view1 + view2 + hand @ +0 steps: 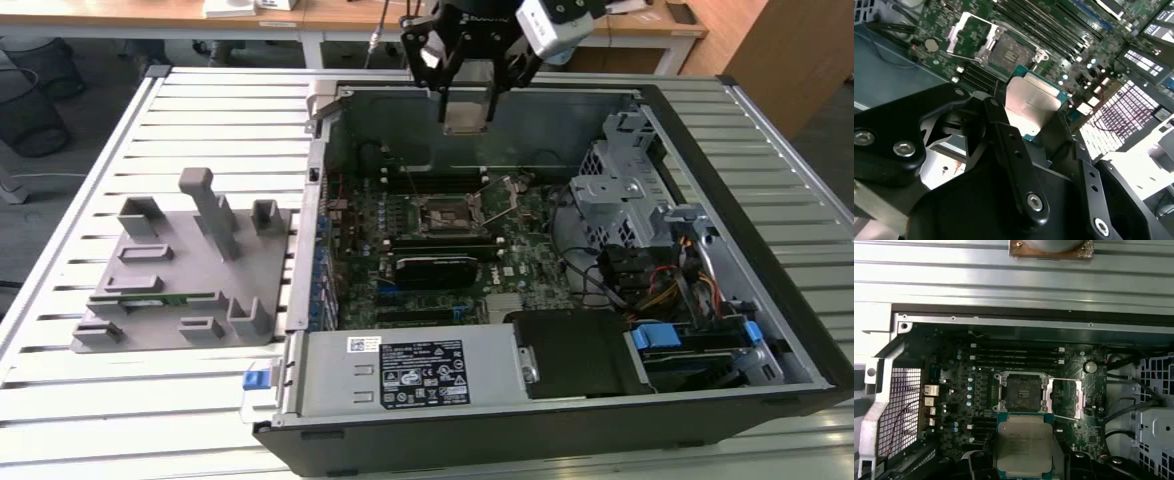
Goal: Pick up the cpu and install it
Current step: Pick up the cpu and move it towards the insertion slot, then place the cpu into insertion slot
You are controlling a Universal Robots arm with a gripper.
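Your pick-up is done: the tool is closed on the cpu and holds it in the air over the open computer case, but the socket on the motherboard is empty, so installing is left.

Holds the cpu pinched between the fingers of the gripper, in the air above the motherboard of the open computer case. Hangs well apart from the open socket near the middle of the green board. Shows, on the slatted table at the exterior view's left, a grey tray with upright posts, just beside the case. Shows a silver power supply along the case's near side.
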